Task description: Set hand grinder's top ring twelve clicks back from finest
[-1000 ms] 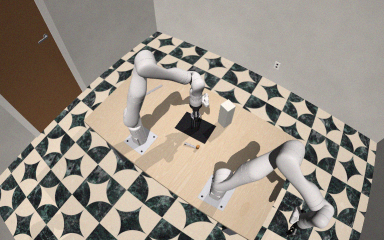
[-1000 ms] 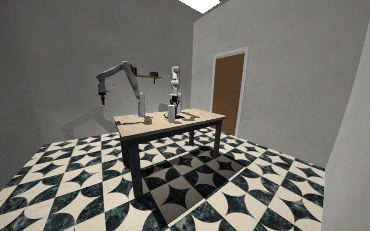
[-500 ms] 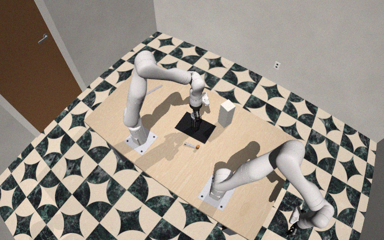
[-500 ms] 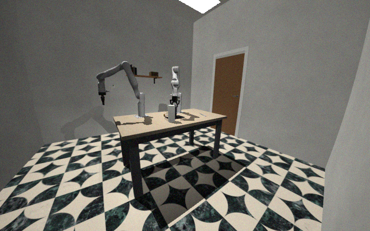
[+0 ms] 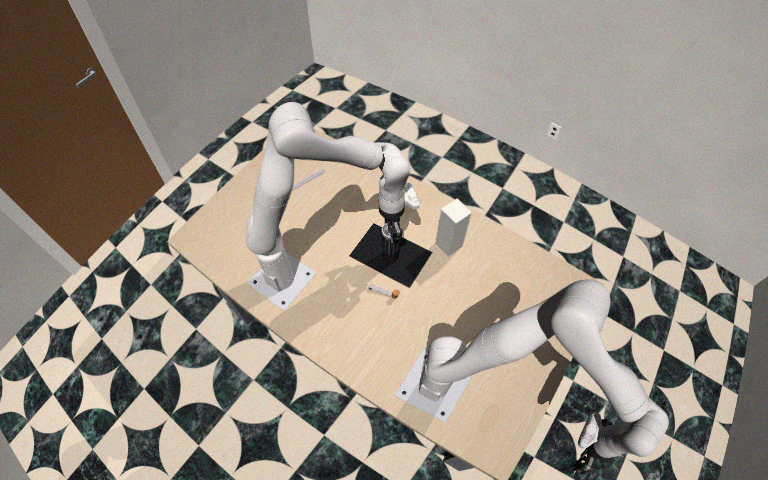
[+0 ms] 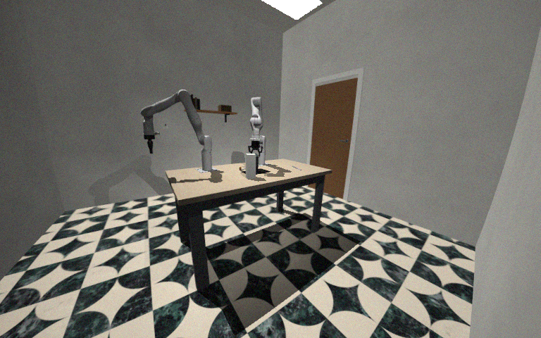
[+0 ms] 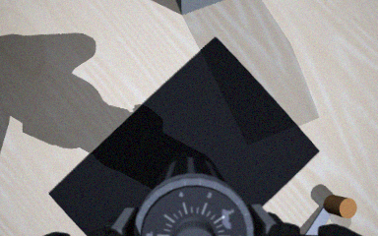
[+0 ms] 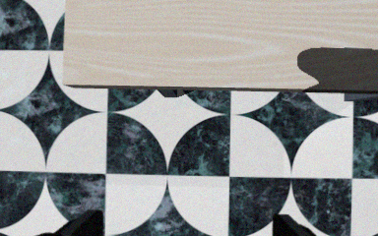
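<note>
Two claws are in view, and the left claw (image 5: 391, 233) (image 6: 255, 154) (image 7: 194, 223) is partly closed, its fingers gripping the top ring (image 5: 386, 232) (image 7: 192, 180) from opposite sides. Below that claw, the hand grinder (image 5: 390, 250) (image 7: 189, 169) stands upright on its black mat (image 5: 416, 266) (image 7: 246, 98). A crank (image 5: 382, 290) (image 7: 315, 221) with a brown knob (image 5: 395, 293) (image 7: 347, 207) lies beside the mat, near the claw, on the wooden bench (image 5: 351, 350) (image 6: 215, 185) (image 7: 123, 64) (image 8: 172, 44). The tall pale box (image 5: 453, 226) (image 6: 250, 166) (image 7: 202, 4) stands on the claw's other side, near the mat. The right claw (image 5: 582, 465) (image 6: 151, 152) (image 8: 189, 223) hangs open past the bench's edge, well apart from the grinder, with nothing between its fingers.
</note>
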`<state>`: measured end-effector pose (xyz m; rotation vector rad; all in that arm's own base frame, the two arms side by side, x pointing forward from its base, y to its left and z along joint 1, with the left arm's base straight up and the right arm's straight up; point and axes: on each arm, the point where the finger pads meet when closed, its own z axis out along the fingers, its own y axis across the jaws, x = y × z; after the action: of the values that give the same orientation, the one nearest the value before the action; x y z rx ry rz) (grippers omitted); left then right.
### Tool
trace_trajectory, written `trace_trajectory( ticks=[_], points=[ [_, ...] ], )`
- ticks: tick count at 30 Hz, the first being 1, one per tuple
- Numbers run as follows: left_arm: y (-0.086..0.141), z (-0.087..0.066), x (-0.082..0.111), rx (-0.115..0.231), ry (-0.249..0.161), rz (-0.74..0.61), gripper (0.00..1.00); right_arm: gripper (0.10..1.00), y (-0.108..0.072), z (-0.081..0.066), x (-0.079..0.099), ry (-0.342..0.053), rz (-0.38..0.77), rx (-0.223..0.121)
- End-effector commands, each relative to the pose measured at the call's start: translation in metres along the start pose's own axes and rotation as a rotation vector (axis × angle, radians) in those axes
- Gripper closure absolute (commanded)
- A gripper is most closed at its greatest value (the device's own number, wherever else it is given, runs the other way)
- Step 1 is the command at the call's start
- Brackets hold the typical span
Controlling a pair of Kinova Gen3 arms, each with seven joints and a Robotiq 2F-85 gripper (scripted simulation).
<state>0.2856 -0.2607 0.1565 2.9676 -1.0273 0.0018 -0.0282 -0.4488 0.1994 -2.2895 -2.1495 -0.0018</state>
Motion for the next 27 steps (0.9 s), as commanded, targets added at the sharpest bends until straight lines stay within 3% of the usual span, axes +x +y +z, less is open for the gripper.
trace_trajectory(
  ticks=[1, 27],
  points=[
    [0.0001, -0.0002, 0.0001, 0.000, 0.000, -0.038, 0.340, 0.099, -0.0001, -0.0006, -0.0003, -0.002, 0.000, 0.000],
    [0.0001, -0.0002, 0.0001, 0.000, 0.000, -0.264, 0.340, 0.099, -0.0001, -0.0006, -0.0003, -0.002, 0.000, 0.000]
  ],
)
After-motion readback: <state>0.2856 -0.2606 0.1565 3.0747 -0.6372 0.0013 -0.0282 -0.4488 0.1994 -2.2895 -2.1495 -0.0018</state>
